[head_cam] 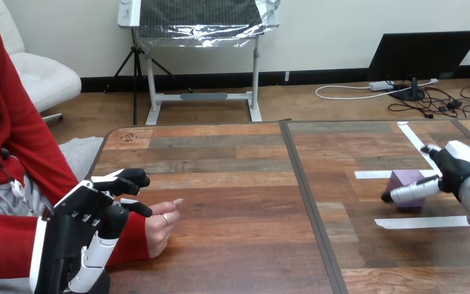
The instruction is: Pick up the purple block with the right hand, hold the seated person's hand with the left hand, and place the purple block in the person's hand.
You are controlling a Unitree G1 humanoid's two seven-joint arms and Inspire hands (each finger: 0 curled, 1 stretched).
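Left hand [79, 236]: fingers relaxed open, just beside person's hand [161, 228].
Right hand [456, 170]: fingers straight, one across front of purple block [404, 179] on worktop [232, 257].

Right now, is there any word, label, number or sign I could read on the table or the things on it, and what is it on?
No text here can be read.
purple block: no writing on the faces that show.
white tape strips: blank.
small dark mark near the far left corner of the table: too small to read; I cannot tell if it is print at all.
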